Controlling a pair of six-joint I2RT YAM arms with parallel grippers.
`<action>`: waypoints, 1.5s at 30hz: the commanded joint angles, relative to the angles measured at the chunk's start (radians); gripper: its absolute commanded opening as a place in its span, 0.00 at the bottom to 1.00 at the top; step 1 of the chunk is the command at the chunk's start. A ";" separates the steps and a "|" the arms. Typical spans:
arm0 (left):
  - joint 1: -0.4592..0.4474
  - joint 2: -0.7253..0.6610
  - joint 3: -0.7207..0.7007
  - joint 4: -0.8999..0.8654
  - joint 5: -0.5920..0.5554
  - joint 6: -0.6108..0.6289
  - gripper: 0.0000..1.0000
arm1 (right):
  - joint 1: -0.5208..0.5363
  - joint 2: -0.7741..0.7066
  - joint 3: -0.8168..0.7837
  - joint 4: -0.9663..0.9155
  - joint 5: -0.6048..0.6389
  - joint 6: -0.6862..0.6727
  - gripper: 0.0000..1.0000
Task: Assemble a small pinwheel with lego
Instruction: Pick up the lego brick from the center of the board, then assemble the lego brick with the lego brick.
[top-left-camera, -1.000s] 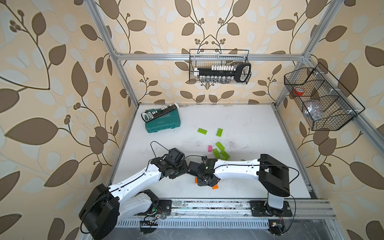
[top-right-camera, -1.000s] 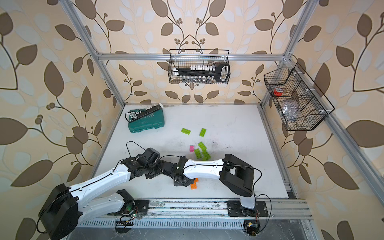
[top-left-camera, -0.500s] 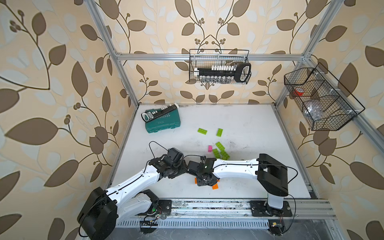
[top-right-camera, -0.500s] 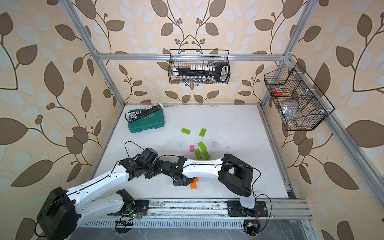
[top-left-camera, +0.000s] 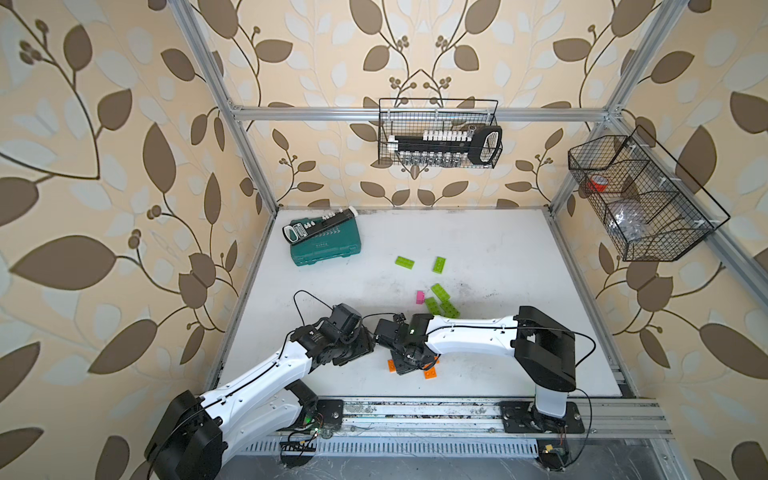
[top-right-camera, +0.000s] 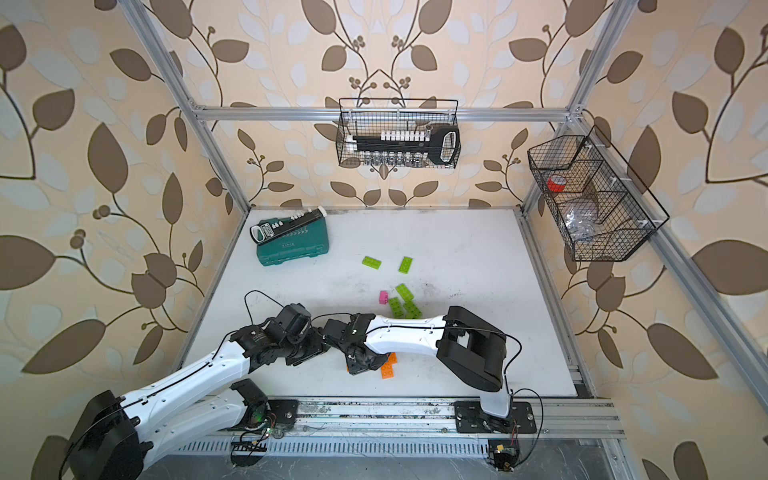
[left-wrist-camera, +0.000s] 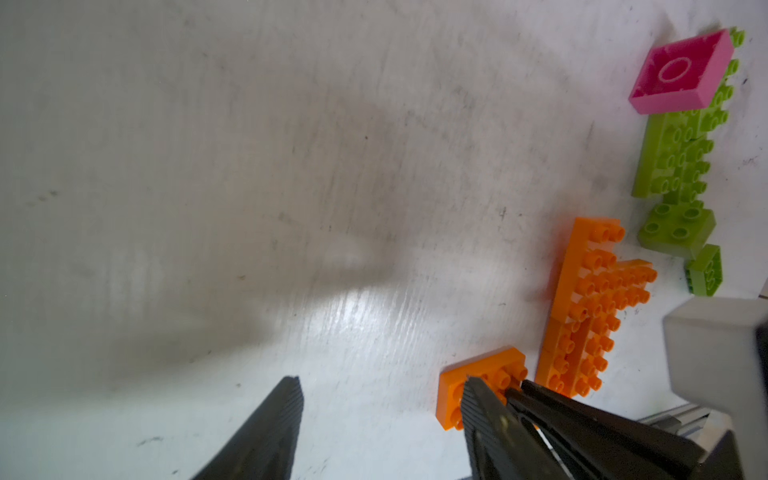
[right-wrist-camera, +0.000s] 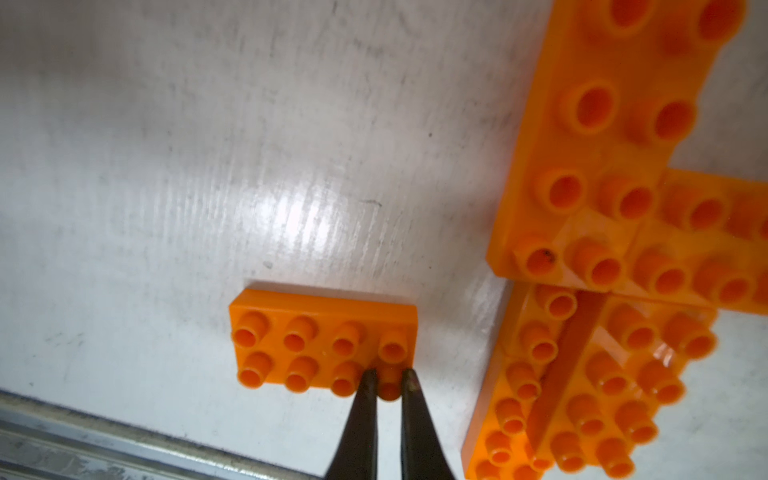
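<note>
Partway: orange cluster of several thin bricks, seemingly joined crosswise, near centre. Loose orange brick just left, apart, unattached. Right gripper pinched on its corner stud. Left gripper half-spread, empty. Green bricks and pink brick farther back, unused. Glossy hard plastic, hollow studs.

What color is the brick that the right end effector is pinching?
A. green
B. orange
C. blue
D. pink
B: in the right wrist view, the right end effector is shut on a corner stud of the lone orange brick.
</note>
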 joint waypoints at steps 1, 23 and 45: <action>-0.025 -0.011 -0.011 -0.011 0.000 -0.027 0.64 | -0.007 -0.023 0.041 -0.040 0.002 -0.076 0.08; -0.240 0.148 0.077 0.088 -0.124 -0.021 0.66 | -0.122 -0.122 -0.011 -0.077 -0.022 -0.132 0.09; -0.244 0.185 0.091 0.099 -0.126 -0.020 0.67 | -0.149 -0.091 -0.051 -0.078 -0.059 -0.143 0.09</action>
